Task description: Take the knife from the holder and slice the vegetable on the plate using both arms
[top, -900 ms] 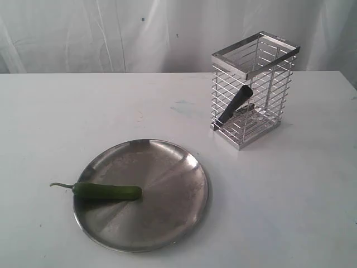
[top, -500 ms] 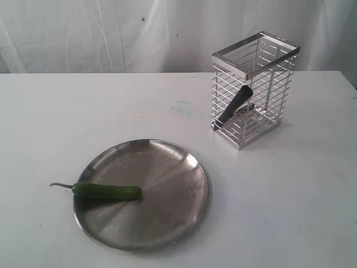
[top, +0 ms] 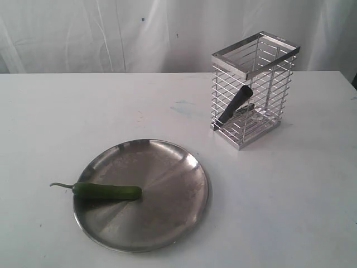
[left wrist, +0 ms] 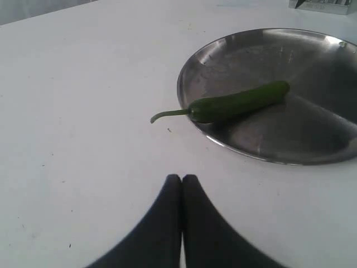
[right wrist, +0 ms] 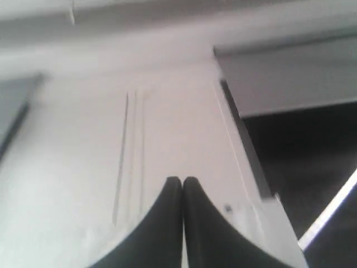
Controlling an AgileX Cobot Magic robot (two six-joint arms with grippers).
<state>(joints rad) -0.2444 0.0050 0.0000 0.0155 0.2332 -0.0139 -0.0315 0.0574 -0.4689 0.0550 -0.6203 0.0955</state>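
Both end effectors pressed together, empty – left end effector (left wrist: 182, 180) over the table (top: 290, 190), near the plate (top: 173, 223); right end effector (right wrist: 182, 181) faces away. Knife (top: 234, 104) leans in holder (top: 254, 89); chili (top: 107, 192) on plate. No readable writing.

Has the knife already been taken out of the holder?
No, the knife leans inside the holder, its black handle up against the wire side.

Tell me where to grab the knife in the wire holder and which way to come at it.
Grip the knife by its black handle, which leans up against the wall of the holder. Come from above through the open top: the wire bars block every side, and the blade points down.
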